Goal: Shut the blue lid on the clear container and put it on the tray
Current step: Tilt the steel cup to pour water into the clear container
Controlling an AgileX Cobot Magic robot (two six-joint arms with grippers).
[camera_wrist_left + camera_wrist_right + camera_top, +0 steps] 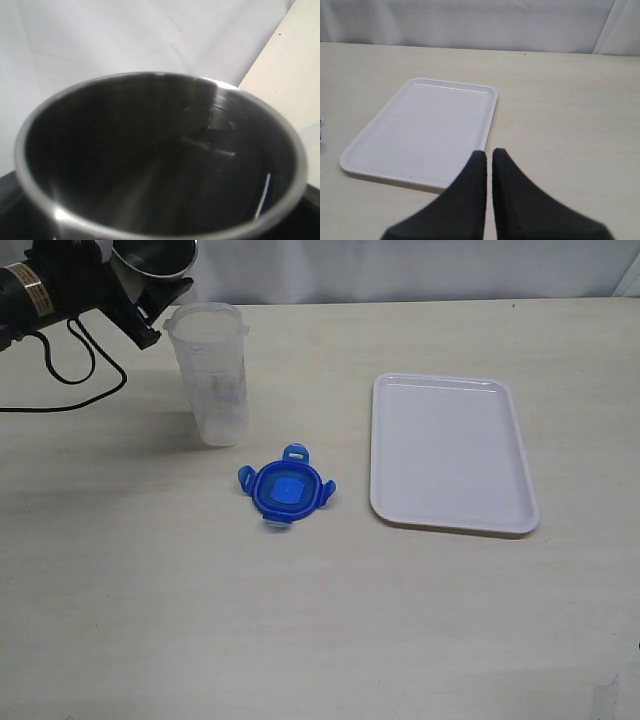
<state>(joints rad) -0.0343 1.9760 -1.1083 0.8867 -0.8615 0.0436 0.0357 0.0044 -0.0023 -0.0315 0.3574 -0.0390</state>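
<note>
The clear container [210,375] stands upright and uncovered on the table at the back left. The blue lid [286,488] lies flat on the table just in front of it, apart from it. To the right lies the white tray [450,450], bare, which also shows in the right wrist view [425,125]. My left gripper [155,288] hangs at the back left beside the container's rim, shut on a grey metal cup [155,255] whose dark inside [160,160] fills the left wrist view. My right gripper [489,152] is shut on nothing off to the right of the tray and is outside the exterior view.
A black cable [80,375] hangs in a loop from the left arm. A white cloth backdrop [400,265] runs along the table's far edge. Bare tabletop [300,620] stretches in front of the lid and tray.
</note>
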